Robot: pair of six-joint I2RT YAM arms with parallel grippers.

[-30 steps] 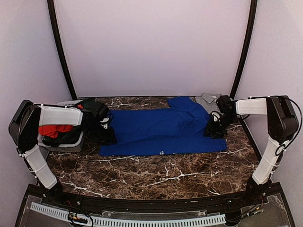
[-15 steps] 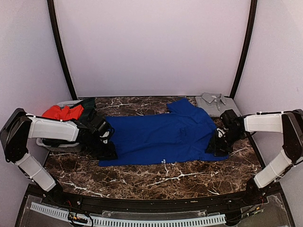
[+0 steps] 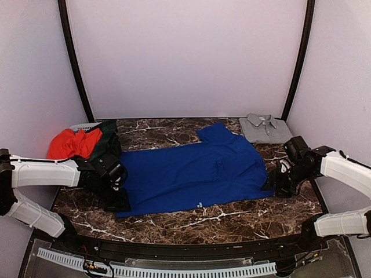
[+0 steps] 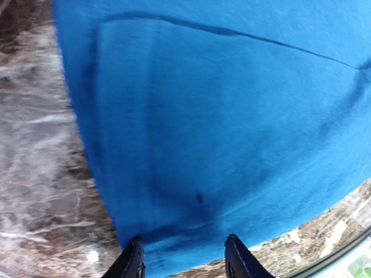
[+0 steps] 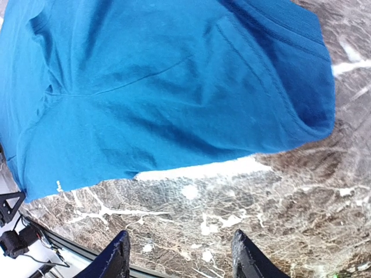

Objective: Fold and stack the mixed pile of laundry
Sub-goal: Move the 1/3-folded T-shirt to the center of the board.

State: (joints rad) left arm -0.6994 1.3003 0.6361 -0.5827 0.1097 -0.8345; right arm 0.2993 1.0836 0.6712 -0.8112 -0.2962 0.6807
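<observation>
Dark marble table [image 3: 191, 223], plain white walls behind. Mid-table, spread flat w/ hem toward 9 o'clock and collar end toward 3: royal-blue T-shirt [image 3: 191, 171]. Judged step: laying out & smoothing ahead of the first fold. Left gripper [image 4: 184, 240] at the hem corner, approx 8 o'clock, jaws apart, cloth edge between the tips but not pinched. Right gripper [image 5: 181, 234] at 4 o'clock, jaws apart over bare marble, just short of the shoulder edge, holding nothing. Next, prob: close on both near-edge corners, lift together, carry toward 12 o'clock, keeping the fold line straight. Basket [image 3: 81, 125] at 10 o'clock: red-orange garment [image 3: 74, 143] heaped inside, dark cloth [image 3: 107, 134] draped at its 3 o'clock side; rest of contents hidden. Grey shirt [image 3: 265, 128] folded at 1 o'clock, no container discernible under it
</observation>
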